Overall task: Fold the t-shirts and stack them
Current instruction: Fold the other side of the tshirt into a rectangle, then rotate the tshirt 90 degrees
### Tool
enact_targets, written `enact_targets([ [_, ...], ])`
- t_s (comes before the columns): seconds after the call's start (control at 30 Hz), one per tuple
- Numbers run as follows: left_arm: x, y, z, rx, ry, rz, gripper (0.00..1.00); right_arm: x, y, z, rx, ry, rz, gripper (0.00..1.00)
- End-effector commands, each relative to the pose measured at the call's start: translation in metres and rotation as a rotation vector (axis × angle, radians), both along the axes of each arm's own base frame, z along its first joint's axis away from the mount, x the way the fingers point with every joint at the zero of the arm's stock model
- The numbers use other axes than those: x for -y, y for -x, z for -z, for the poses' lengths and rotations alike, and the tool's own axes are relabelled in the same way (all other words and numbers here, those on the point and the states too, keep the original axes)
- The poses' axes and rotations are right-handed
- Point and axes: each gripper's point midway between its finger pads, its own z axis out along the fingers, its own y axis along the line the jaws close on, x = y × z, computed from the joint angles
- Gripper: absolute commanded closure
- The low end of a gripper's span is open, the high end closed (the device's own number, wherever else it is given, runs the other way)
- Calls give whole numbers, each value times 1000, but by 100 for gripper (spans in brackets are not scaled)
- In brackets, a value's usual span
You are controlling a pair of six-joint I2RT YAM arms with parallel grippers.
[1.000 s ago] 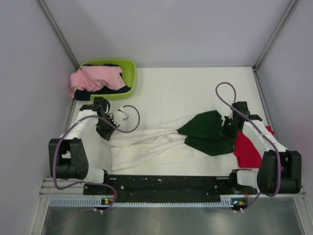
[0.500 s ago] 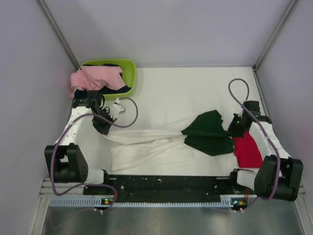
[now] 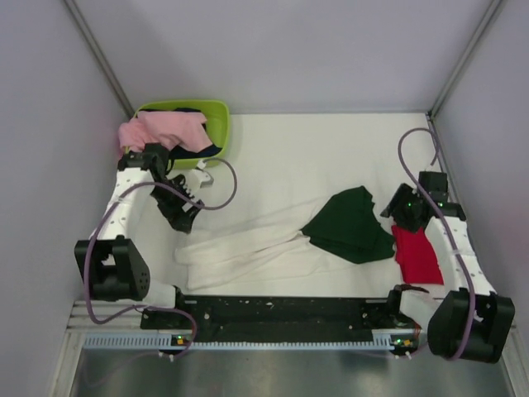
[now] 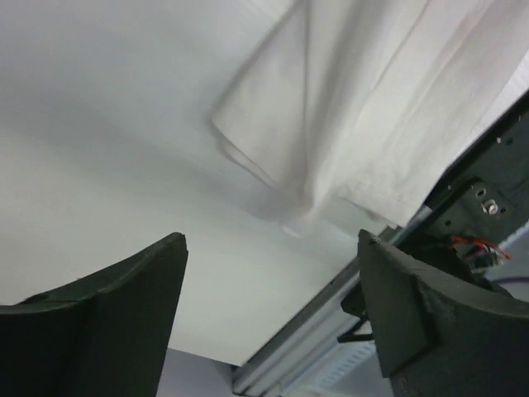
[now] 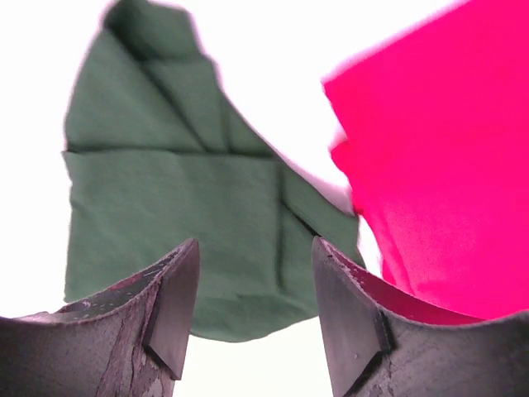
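Closest to you, the black rail (image 3: pixel 281 308) that carries both arm bases runs along the near edge of the table (image 3: pixel 297 149). Just beyond it lies the white t-shirt (image 3: pixel 240 248), a long, crumpled band stretched crosswise from the left of centre towards the right. There its dark green sleeves (image 3: pixel 347 225) lie spread in a rough triangle, and no print is in view. Right of the sleeves you will find the red t-shirt (image 3: pixel 416 255), a small flat patch close to the table's right edge and just beside the green cloth. In the right wrist view only a thin pale strip shows between the two. Your left gripper (image 3: pixel 186 219) hangs over the table at the white shirt's left end. Its fingers (image 4: pixel 124 306) are spread wide with nothing between them, and in its own camera a corner of the white cloth lies ahead of the fingertips, clear of them. Your right gripper (image 3: pixel 399 217) sits over the spot where the green sleeves meet the far end of the red shirt. Its jaws are parted and empty too, and both cloths lie beyond its fingers (image 5: pixel 165 306) rather than between them. Neither gripper touches the table. Farthest away, in the far left corner, stands the lime-green basket (image 3: pixel 216 112). A pink cloth (image 3: pixel 157 131) is heaped in it and spills over its left rim, with a dark cloth (image 3: pixel 197 152) showing beneath.
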Motion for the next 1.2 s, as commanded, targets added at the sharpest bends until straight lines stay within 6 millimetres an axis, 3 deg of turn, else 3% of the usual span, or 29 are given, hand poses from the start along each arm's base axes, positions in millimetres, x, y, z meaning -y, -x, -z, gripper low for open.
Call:
enact_targets([
  [0.0, 33, -20, -48, 152, 185, 31, 31, -7, -63, -77, 315, 96, -105, 44],
  [0.07, 33, -37, -27, 176, 153, -14, 60, -17, -79, -69, 286, 74, -163, 44],
  [0.1, 38, -38, -11, 156, 122, 3, 62, -20, -91, -64, 267, 57, -177, 43],
  [0.2, 38, -39, 19, 95, 61, -6, 62, -31, -120, -41, 205, 40, -241, 38],
  [0.3, 46, -26, 39, 62, 47, 30, 56, -41, -144, -21, 180, 31, -284, 33],
  [0.33, 46, -21, 48, 54, 30, 43, 55, -51, -148, -13, 168, 25, -307, 33],
  [0.5, 44, 7, 73, 1, -27, 88, 60, -59, -160, 39, 37, -7, -311, 33],
  [0.6, 43, 18, 81, -14, -62, 122, 60, -72, -165, 61, -12, -41, -343, 42],
  [0.63, 44, 21, 80, -22, -63, 135, 60, -74, -169, 65, -19, -45, -344, 56],
  [0.67, 48, 23, 76, -29, -47, 155, 58, -73, -173, 67, -20, -44, -337, 74],
  [0.73, 61, 28, 58, -37, 30, 201, 51, -71, -190, 66, -3, -24, -328, 97],
  [0.87, 85, 22, 7, 37, 189, 282, 30, -76, -253, 51, 115, -12, -342, 100],
  [0.97, 88, 1, -4, 88, 215, 242, 26, -87, -297, 38, 197, -47, -365, 100],
  [1.03, 77, -27, 11, 139, 123, 132, 31, -90, -318, 27, 234, -60, -360, 89],
  [1.07, 70, -41, 21, 163, 71, 72, 34, -91, -326, 18, 251, -61, -365, 76],
  [1.13, 62, -55, 38, 172, 10, 9, 34, -90, -331, -3, 276, -43, -377, 54],
  [1.17, 63, -59, 45, 166, 7, -8, 33, -87, -331, -15, 290, -18, -383, 49],
])
